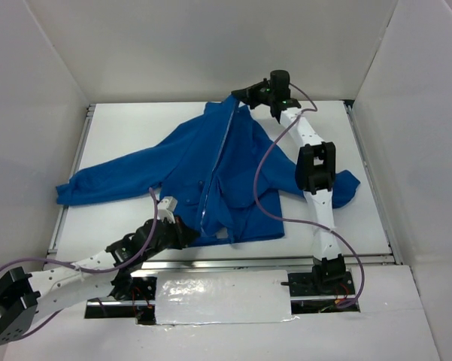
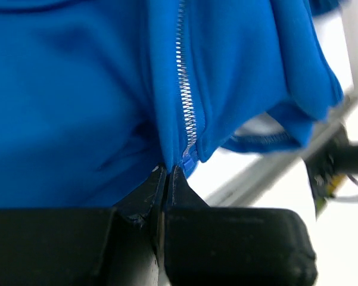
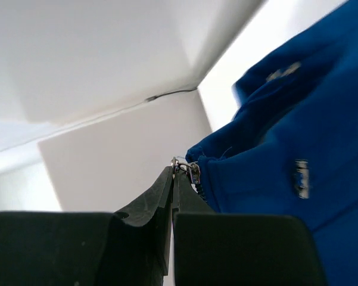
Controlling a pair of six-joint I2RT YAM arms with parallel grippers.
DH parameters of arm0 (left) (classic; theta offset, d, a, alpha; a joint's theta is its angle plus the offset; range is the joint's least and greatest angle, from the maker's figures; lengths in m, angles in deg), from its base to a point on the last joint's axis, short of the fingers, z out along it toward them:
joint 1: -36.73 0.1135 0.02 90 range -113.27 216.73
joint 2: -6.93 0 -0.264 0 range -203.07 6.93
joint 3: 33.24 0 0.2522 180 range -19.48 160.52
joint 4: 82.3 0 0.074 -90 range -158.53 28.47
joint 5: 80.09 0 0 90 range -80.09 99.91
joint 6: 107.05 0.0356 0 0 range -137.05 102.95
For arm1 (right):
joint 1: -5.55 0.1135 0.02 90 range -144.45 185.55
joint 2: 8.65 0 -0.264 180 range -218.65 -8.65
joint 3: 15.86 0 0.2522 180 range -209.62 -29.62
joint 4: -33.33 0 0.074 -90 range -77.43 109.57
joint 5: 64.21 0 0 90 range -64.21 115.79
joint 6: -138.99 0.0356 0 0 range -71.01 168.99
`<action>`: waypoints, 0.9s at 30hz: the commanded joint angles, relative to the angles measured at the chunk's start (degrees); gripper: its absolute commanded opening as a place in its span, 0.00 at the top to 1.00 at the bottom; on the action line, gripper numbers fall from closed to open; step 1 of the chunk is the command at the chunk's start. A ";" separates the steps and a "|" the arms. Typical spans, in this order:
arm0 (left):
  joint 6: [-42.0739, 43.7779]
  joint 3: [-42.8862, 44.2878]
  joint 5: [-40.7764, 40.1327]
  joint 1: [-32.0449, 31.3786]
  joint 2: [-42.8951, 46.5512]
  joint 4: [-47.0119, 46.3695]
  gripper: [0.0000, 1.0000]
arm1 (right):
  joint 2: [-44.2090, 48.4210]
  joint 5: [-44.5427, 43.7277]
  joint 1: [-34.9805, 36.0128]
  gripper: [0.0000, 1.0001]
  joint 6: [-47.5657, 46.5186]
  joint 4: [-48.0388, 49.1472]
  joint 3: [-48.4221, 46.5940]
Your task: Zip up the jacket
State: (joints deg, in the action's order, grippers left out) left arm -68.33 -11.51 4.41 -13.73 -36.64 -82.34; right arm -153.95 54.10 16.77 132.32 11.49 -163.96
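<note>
**Both ends of the zipper held, slider up at the collar**

Two pairs of jaws are closed on opposite ends of a single line. The small royal-blue fleece jacket [image 1: 188,169] is spread front-up on the white tabletop [image 1: 128,124]. Its hem is turned toward the arm bases and its stand-up collar [image 1: 226,107] toward the far edge. The silver-white centre zipper [image 1: 216,162] runs from near to far, leaning slightly to the right.

The left jaws are pressed together on the foot of the zipper at the hem [image 2: 189,159]. The right jaws are pinched shut on the small metal zipper pull [image 3: 179,164] at the top of the collar. The zipper's long axis is thus held between the two: the left jaws anchor the near end, and only the right jaws are placed to move the pull. Any further travel would be directed away from the bases along that axis. Little or none appears to be left, so the task is judged nearly or wholly done.

The layout is given by the overhead view, but only the right grip can be confirmed there. In the left wrist view the zipper teeth [image 2: 184,89] are seen meshed from the hem to the top of the frame. Only in the right wrist view is the slider [image 3: 194,173] shown, at the collar's edge just beside the jaw tips. Whether any teeth lie beyond it cannot be told.
</note>
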 commanded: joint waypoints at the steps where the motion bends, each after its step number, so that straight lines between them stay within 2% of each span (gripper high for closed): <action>1: -5.57 -2.52 -1.79 -1.14 -2.21 4.14 1.00 | 6.07 -2.48 -4.89 1.00 -1.76 13.70 -8.73; 5: -4.35 -0.24 -3.29 -1.22 -7.13 3.96 1.00 | 8.45 -0.47 -6.57 1.00 -4.48 13.44 -9.27; 10: -1.46 1.96 -1.89 -1.22 -11.35 0.71 1.00 | 6.52 3.85 -6.92 1.00 -3.97 15.01 -9.27; 17: 0.22 3.72 -1.44 -1.22 -11.36 3.41 1.00 | 6.16 6.58 -7.62 1.00 -4.31 16.16 -11.73; 18: 0.48 4.16 -2.14 -1.22 -11.10 4.56 1.00 | 6.77 6.66 -7.97 0.87 -4.84 15.47 -11.64; 19: 0.66 5.55 -2.67 -1.22 -10.31 6.05 0.94 | 8.00 7.01 -8.15 0.75 -5.89 15.11 -11.64; 20: 0.66 6.44 -3.37 -1.22 -9.78 7.98 0.69 | 8.62 7.36 -8.41 0.62 -6.25 14.76 -11.64; 21: 0.84 8.19 -4.69 -1.22 -8.04 11.74 0.52 | 9.32 7.63 -9.02 0.33 -6.51 14.32 -11.64; 22: 0.75 9.16 -5.57 -1.14 -6.80 13.78 0.36 | 11.15 8.24 -9.20 0.20 -7.21 13.88 -11.64; 23: 0.75 10.13 -6.19 -1.22 -5.66 18.76 0.11 | 12.13 8.59 -9.38 0.02 -7.56 13.53 -11.64; 24: 1.10 12.40 -6.89 -1.22 -2.78 21.07 0.01 | 13.18 8.77 -10.07 0.00 -8.09 12.74 -11.64; 26: 1.28 15.13 -9.87 -1.22 -0.12 26.00 0.01 | 16.87 9.12 -10.78 0.00 -9.67 11.42 -11.82; 27: 1.63 18.72 -10.84 -1.14 1.63 31.33 0.01 | 18.19 9.39 -10.87 0.00 -11.42 9.68 -11.91</action>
State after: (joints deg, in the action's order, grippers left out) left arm -68.09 -0.47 -2.67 -14.71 -39.20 -63.67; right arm -146.34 63.41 7.20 124.95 18.36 -171.46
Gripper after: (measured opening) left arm 0.993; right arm 0.994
